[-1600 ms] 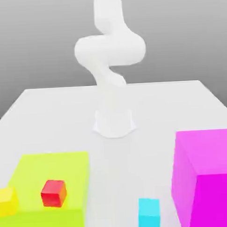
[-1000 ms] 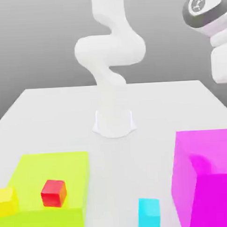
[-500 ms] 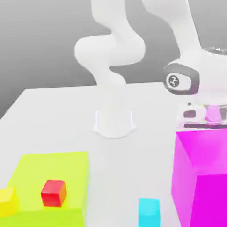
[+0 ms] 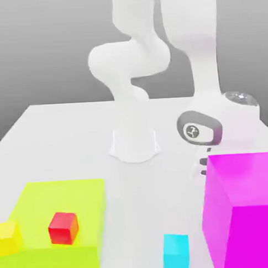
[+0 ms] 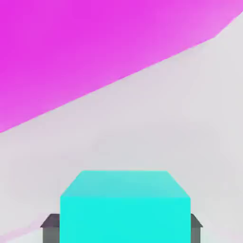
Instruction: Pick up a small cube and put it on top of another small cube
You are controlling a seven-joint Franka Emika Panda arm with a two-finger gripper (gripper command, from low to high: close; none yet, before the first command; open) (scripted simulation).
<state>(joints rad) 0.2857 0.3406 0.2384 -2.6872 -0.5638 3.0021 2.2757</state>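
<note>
A small cyan cube (image 5: 124, 206) sits between my gripper's (image 5: 121, 228) dark grey fingertips (image 5: 49, 227), which press on its two sides, so the gripper is shut on it. In the exterior view my hand (image 4: 212, 130) is low behind the big magenta block (image 4: 245, 208), which hides the fingers and the held cube. The small glossy red cube (image 4: 63, 227) rests on a flat yellow-green slab (image 4: 56, 198) at the exterior view's front left, far from the hand.
A second small cyan cube (image 4: 175, 251) lies on the white table (image 4: 59, 140) at the front. A small yellow cube (image 4: 8, 238) sits at the slab's left edge. The magenta block (image 5: 71, 47) stands close beside the hand. The arm's base (image 4: 134, 144) stands mid-table.
The arm swung in from the upper right and came down behind the magenta block. Its jaws went from wide open to shut on the cyan cube.
</note>
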